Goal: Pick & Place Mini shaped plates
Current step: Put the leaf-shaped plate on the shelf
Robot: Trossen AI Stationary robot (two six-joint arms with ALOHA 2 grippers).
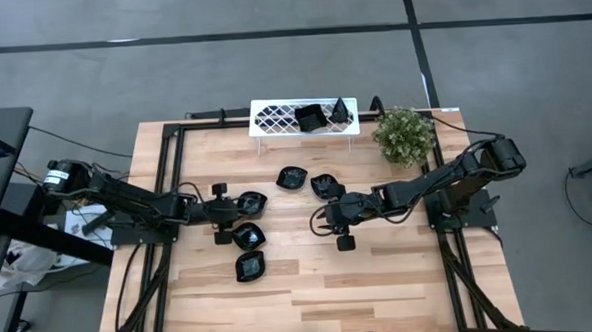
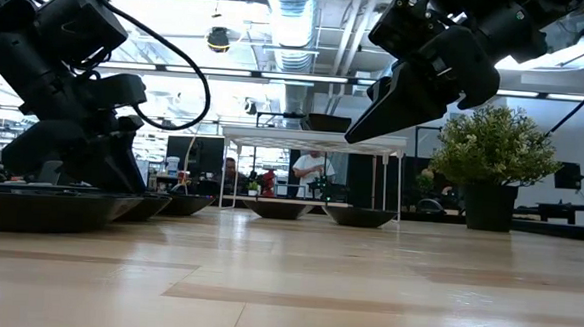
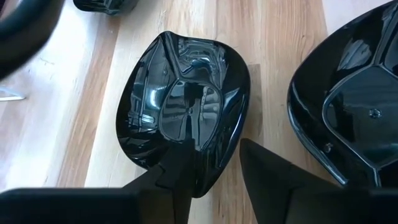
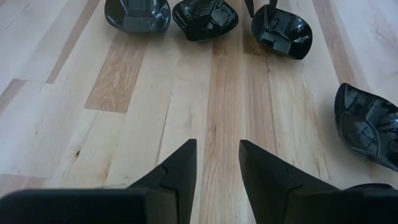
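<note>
The teardrop plate (image 3: 183,118) lies on the table's left half, long axis in line with the left gripper (image 3: 214,165), whose parted fingers straddle its near rim without closing, while the right gripper (image 1: 341,231) hangs empty, half-open, farther off.

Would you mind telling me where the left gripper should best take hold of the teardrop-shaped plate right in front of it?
Probably the raised rim at the narrow end of the teardrop plate, nearest the left gripper. One finger already overlaps that rim, the other is outside it. Come from above at that end: the plate lies flat, hollow up, so only its thin rim offers a pinch.
</note>
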